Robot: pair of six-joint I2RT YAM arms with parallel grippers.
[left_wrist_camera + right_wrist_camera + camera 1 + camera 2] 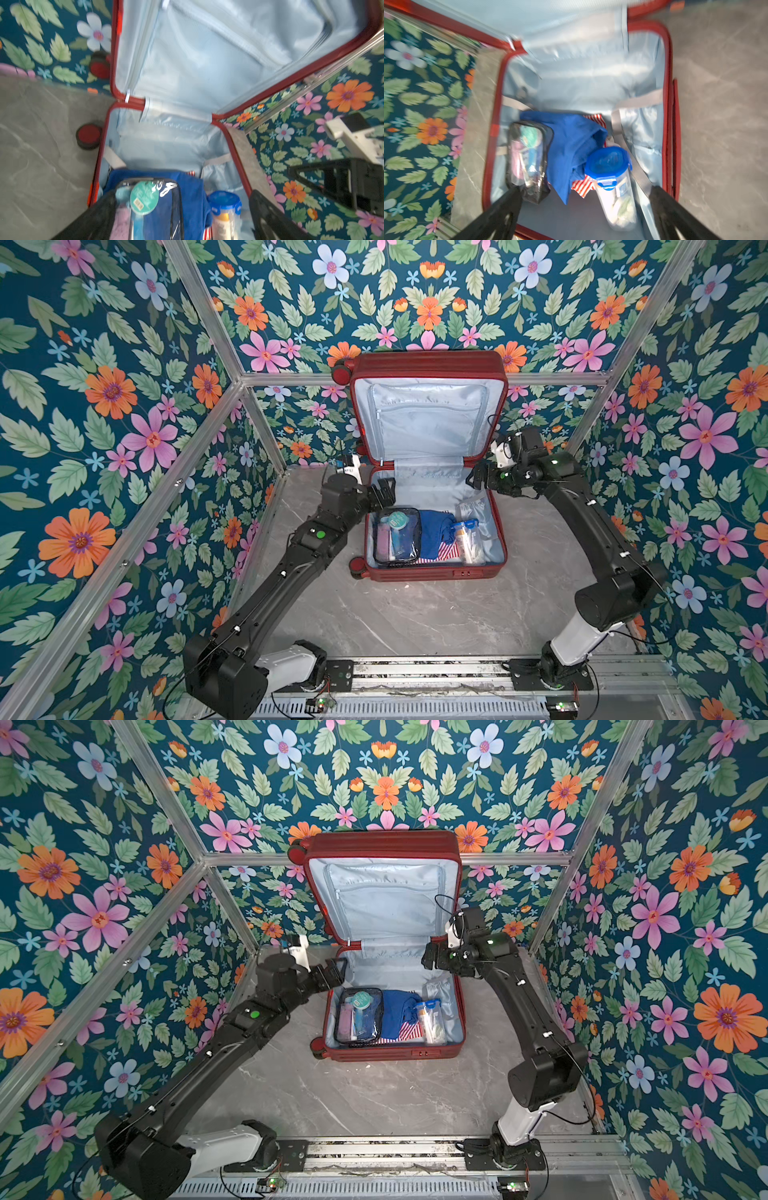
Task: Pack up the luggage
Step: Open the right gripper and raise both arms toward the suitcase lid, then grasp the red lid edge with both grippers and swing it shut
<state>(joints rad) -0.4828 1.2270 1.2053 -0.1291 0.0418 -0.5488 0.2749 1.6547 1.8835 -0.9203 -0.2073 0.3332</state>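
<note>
Floral-walled cell point(124, 406), in both top views: found luggage point(432, 572) open on grey bench point(415, 614), left claw point(384, 493) and right claw point(476, 481) spread wide, empty, flanking it.
Left wrist: noted pouch point(145, 207), blue cloth point(193, 193), jar point(224, 209) packed.
Right wrist: noted loose straps point(637, 101). Advise tucking these, then lowering lid point(488, 12) evenly.

arms point(266, 593): black shells | white base links | green leds | thin black cables

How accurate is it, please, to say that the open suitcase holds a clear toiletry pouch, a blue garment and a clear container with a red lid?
One detail is wrong: the lid on the clear container is blue, not red, as the right wrist view shows. The rest stands: the luggage lies open and holds the clear toiletry pouch and the blue garment.
</note>
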